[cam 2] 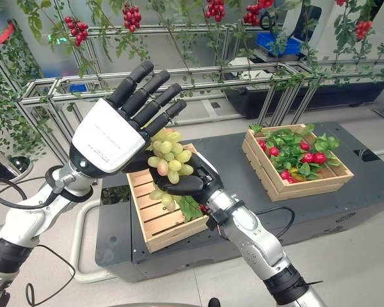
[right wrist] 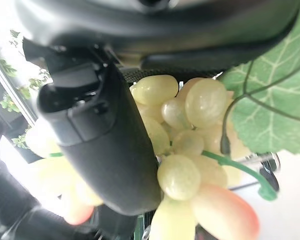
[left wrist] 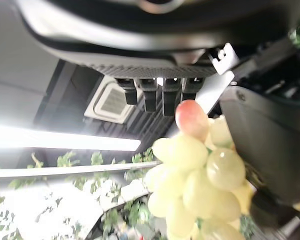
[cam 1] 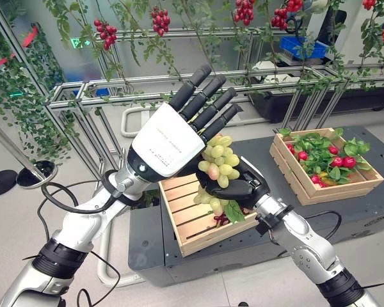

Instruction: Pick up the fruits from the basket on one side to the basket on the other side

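Observation:
My right hand [cam 1: 238, 188] is curled round a bunch of green grapes [cam 1: 221, 163] and holds it up above the left wooden crate [cam 1: 179, 217]. The right wrist view shows the thumb [right wrist: 105, 145] pressed against the grapes [right wrist: 190, 135] and a green leaf. My left hand [cam 1: 166, 141] is raised on the near side of the bunch with its fingers straight, its palm facing the grapes [left wrist: 200, 180]. Dark red grapes lie in the left crate below. The right wooden crate [cam 1: 333, 192] holds red fruits among green leaves.
Both crates sit on a dark grey platform [cam 1: 371, 211]. Behind it stand metal racks [cam 1: 115, 89] hung with vines and clusters of red berries [cam 1: 160, 19]. A blue bin [cam 1: 301, 46] sits at the back right.

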